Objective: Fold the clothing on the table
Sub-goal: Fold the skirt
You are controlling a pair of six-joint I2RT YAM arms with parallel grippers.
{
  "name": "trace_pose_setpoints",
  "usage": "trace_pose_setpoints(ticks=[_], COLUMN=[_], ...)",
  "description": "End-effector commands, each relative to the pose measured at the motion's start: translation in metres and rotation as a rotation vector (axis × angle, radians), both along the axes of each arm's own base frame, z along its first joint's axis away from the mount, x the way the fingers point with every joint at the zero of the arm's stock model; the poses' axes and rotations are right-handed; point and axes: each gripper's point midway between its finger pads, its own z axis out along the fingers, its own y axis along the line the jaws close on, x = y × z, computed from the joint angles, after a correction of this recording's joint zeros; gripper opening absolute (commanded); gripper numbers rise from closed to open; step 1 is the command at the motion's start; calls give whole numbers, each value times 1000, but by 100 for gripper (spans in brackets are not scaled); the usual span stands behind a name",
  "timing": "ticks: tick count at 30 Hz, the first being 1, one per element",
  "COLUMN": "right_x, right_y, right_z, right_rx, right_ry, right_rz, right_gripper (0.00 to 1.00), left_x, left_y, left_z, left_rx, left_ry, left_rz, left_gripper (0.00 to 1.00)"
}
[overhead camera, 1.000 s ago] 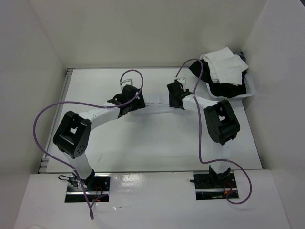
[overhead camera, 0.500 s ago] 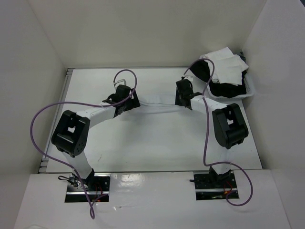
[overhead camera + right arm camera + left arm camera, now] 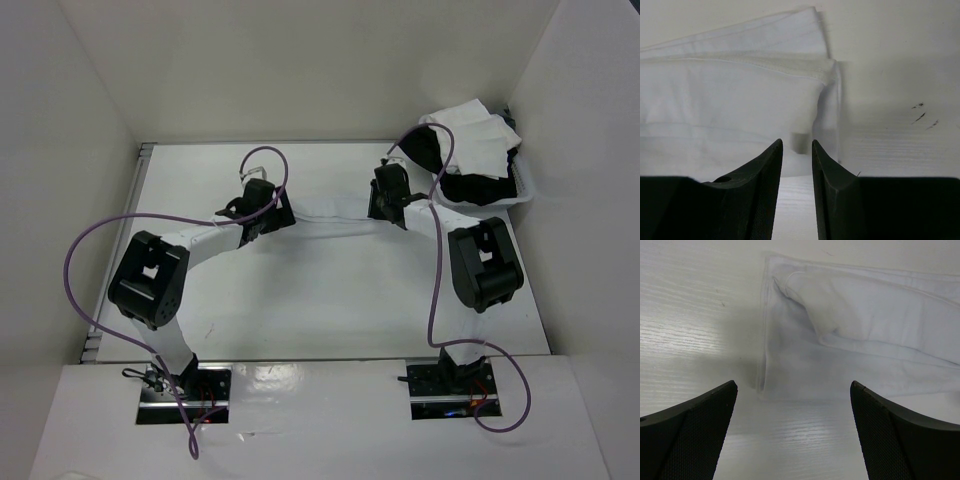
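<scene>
Clothing [image 3: 855,335] flat between wide-open, empty left pincer [image 3: 792,385] and nearly-shut right pincer [image 3: 796,142], grip unclear

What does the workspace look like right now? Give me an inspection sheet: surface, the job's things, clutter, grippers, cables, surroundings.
Surface: table, white, with a few small dark marks.
Job's things: clothing, white, lying flat as a long narrow strip across the middle.
Clutter: bin at the far right corner, holding a heap of white and black garments.
Grippers: left gripper open wide over the clothing's left end; right gripper at its right end, jaws nearly together, grip unclear.
Cables: purple cables, one looping from each arm; the right one crosses the bin's left side.
Surroundings: white walls on three sides.
</scene>
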Motion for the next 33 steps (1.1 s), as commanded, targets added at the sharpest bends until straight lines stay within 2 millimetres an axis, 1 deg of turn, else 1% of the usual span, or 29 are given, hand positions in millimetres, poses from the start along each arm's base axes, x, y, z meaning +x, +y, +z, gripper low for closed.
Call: trace_pose_setpoints(ticks=[1, 5, 6, 7, 8, 10, 11, 13, 18, 19, 20, 21, 23, 25, 26, 27, 28, 29, 30, 31, 32, 33], right_x=[7, 9, 9, 9, 9, 9, 9, 9, 5, 5, 5, 3, 2, 2, 1, 1, 0, 0, -1, -3, 1, 1], right_y=[4, 5, 5, 5, 5, 3, 3, 3, -4, -4, -4, -5, -4, -2, -7, -4, -1, 0, 4, 1, -1, -1], right_z=[5, 7, 2, 2, 2, 3, -2, -2, -14, -14, -14, -20, -20, -20, -21, -22, -22, -18, -18, -21, -15, -14], right_rx=[43, 46, 43, 43, 43, 37, 34, 34, 5, 5, 5, -2, 4, 10, 7, 17, 33, 42, 55, 61, 77, 91], right_ry=[-33, -41, -33, -32, -32, -34, -26, -26, 6, 6, 6, 26, 28, 30, 39, 43, 47, 40, 45, 56, 37, 41], right_rz=[11, 11, 11, 11, 11, 4, 4, 4, -28, -28, -28, -28, -21, -15, -24, -13, -10, -3, 11, 10, 10, 17], right_gripper=[35, 35, 35, 35, 35, 35, 35, 35, 32, 31, 31, 29, 26, 21, 18, 13, 10, 8, 5, 4, 4, 3], left_x=[5, 3, 3, 3, 3, 4, 4, 4, 4, 4, 4, 4, 3, 3, 3, 3, 3, 3, 1, 1, 1, 1], left_y=[-3, -2, -2, -2, -2, -2, -2, -2, -2, -2, -2, -2, -2, -2, -2, -2, -2, -2, 0, 0, 0, 0], left_z=[18, 14, 14, 14, 18, 20, 20, 20, 20, 16, 16, 16, 14, 14, 14, 14, 14, 14, 9, 14, 14, 14], left_rx=[-42, -38, -38, -38, -42, -45, -45, -38, -38, -35, -35, -35, -35, -35, -35, -35, -35, -35, -30, -34, -35, -35], left_ry=[-53, -44, -44, -44, -53, -61, -61, -62, -62, -54, -54, -54, -54, -54, -54, -54, -54, -54, -44, -54, -54, -54], left_rz=[-1, -1, -1, -1, -1, -1, -1, -7, -7, -7, -7, -7, -7, -7, -7, -7, -7, -7, -7, -7, -7, -7], left_gripper=[100, 100, 100, 100, 100, 100, 100, 100, 100, 100, 100, 100, 100, 100, 100, 100, 100, 100, 100, 100, 100, 100])
